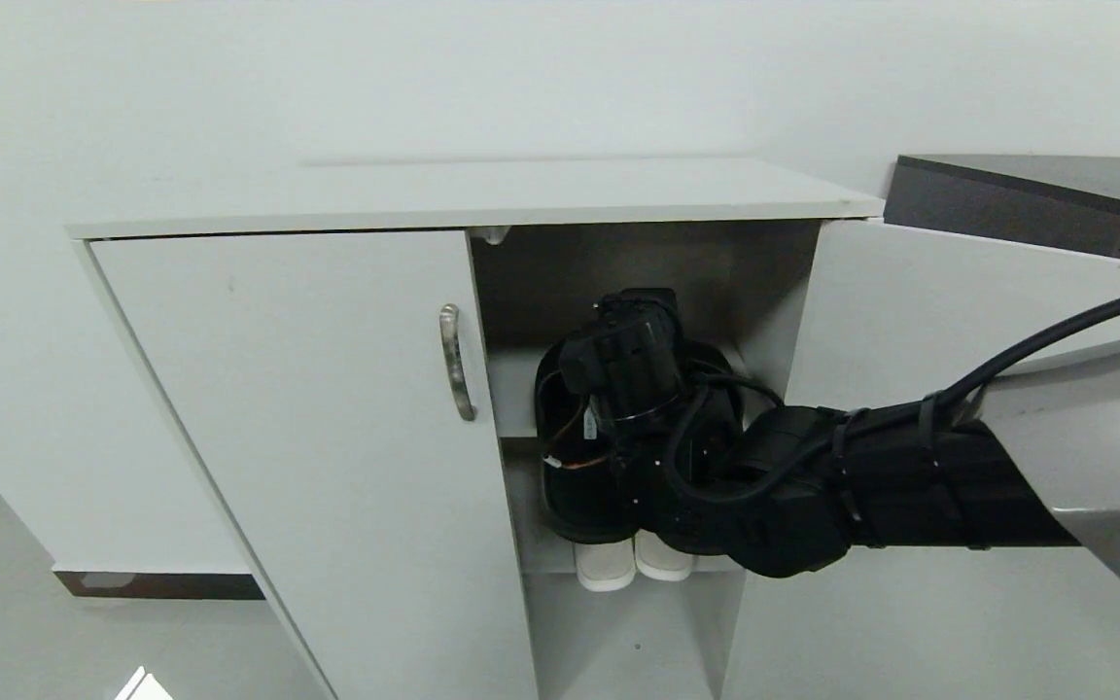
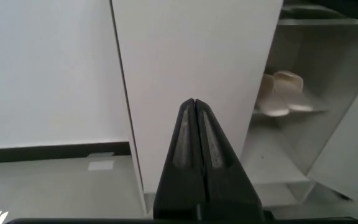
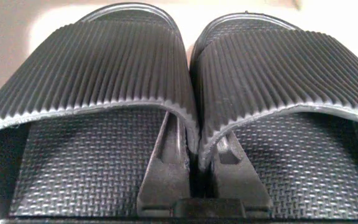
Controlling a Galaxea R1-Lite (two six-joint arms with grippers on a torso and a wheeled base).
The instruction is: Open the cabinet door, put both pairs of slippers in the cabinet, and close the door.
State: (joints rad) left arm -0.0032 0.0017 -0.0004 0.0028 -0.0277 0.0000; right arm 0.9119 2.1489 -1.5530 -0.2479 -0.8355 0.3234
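The white cabinet [image 1: 482, 190] has its right door [image 1: 959, 321] swung open and its left door [image 1: 307, 437] closed. My right arm [image 1: 891, 476] goes into the open half at the upper shelf. My right gripper [image 3: 194, 155] is shut on the pair of black slippers [image 1: 579, 486], pinching their two inner side walls together; their ribbed straps [image 3: 104, 81] lie just ahead of the fingers. Whether the black slippers rest on the shelf I cannot tell. On the shelf below sits a pair of white slippers [image 1: 633, 564] [image 2: 281, 93]. My left gripper [image 2: 195, 134] is shut and empty, low before the closed door.
A metal handle [image 1: 456, 362] runs down the closed door's right edge. A dark grey box [image 1: 1036, 199] stands to the right of the cabinet, behind the open door. Grey floor [image 2: 55, 186] and a dark baseboard [image 1: 161, 585] lie to the left.
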